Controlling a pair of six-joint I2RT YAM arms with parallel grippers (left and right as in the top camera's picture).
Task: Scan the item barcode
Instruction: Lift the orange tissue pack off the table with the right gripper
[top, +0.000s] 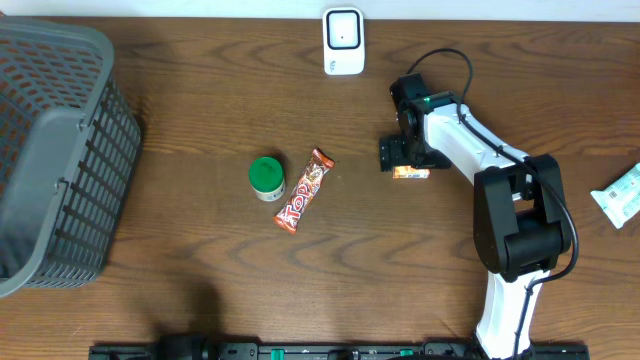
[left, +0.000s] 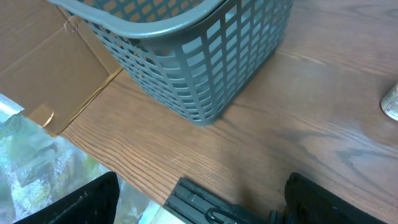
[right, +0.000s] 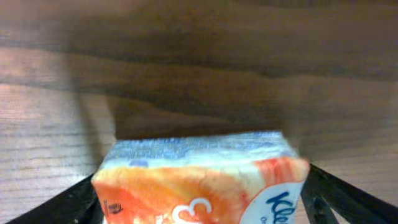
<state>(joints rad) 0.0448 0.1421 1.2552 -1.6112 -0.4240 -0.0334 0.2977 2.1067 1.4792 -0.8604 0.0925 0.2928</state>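
An orange and white tissue pack (right: 199, 180) lies between the fingers of my right gripper (right: 202, 202), which stands open around it, one dark finger close on each side. From overhead the pack (top: 411, 173) sits on the wooden table under the right gripper (top: 403, 156), below and right of the white barcode scanner (top: 342, 41) at the far edge. My left gripper (left: 199, 208) hangs open and empty over the table's near edge, by the basket (left: 186, 56).
A grey slatted basket (top: 55, 150) fills the left side. A green-capped can (top: 266, 178) and a chocolate bar (top: 304, 190) lie mid-table. Another white packet (top: 620, 195) lies at the right edge. A black rail (top: 330, 350) runs along the front.
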